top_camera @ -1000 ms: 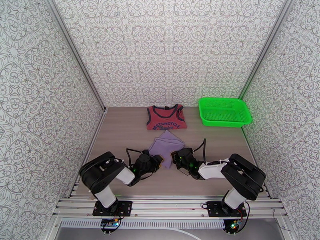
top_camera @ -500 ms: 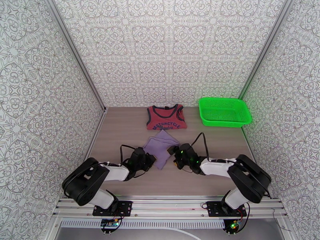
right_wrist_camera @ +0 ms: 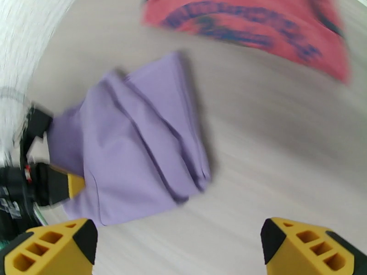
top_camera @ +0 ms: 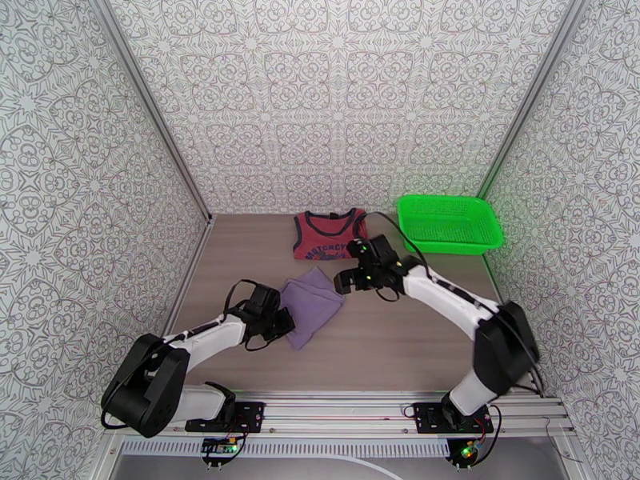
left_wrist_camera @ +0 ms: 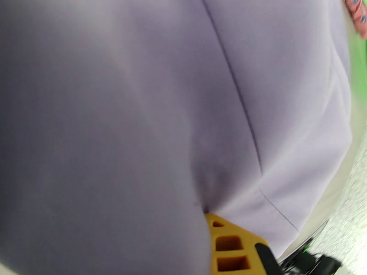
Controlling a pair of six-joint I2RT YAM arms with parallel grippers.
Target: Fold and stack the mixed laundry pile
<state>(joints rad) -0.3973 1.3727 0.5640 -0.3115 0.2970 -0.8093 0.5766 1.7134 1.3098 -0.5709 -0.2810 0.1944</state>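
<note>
The lavender garment (top_camera: 314, 302) lies folded and slightly rumpled on the table, left of centre. My left gripper (top_camera: 283, 321) is low at its left edge, shut on the cloth. In the left wrist view the lavender garment (left_wrist_camera: 160, 111) presses right up against one yellow finger (left_wrist_camera: 225, 244). The dark red tank top (top_camera: 329, 238) lies flat at the back of the table. My right gripper (top_camera: 347, 279) hovers open between the two garments, holding nothing. Below its wide-apart fingers (right_wrist_camera: 50, 246), the right wrist view shows the lavender garment (right_wrist_camera: 137, 147) and the tank top (right_wrist_camera: 257, 28).
A bright green mesh basket (top_camera: 450, 223) stands at the back right, beside the tank top. Patterned walls close in the table on three sides. Bare wood (top_camera: 400, 346) stretches along the near and right part of the table.
The right gripper opened, let go of the lavender garment and swung up and away toward the tank top. The left gripper pulled the garment to the left while staying shut.
</note>
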